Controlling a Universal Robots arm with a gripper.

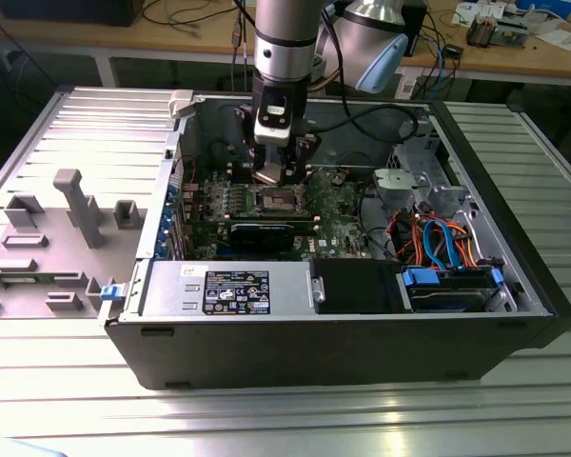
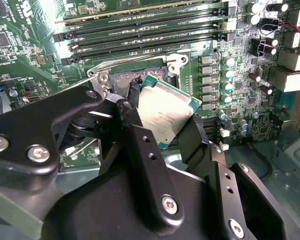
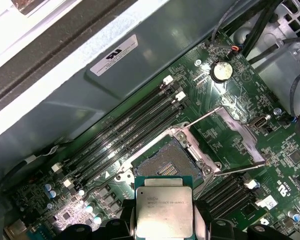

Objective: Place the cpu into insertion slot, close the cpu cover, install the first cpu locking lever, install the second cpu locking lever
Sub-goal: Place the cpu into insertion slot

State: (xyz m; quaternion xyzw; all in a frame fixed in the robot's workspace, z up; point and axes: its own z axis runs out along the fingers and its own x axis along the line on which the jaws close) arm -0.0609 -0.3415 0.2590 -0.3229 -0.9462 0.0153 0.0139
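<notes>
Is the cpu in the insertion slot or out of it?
Out. The gripper holds the cpu off the board, and the insertion slot lies bare.

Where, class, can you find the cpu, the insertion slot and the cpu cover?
cpu (image 3: 164, 207), first wrist view, middle of its metal top.
insertion slot (image 3: 165, 162), first wrist view, its dark centre.
cpu cover (image 3: 242, 134), first wrist view, a bar of its open frame.
</notes>
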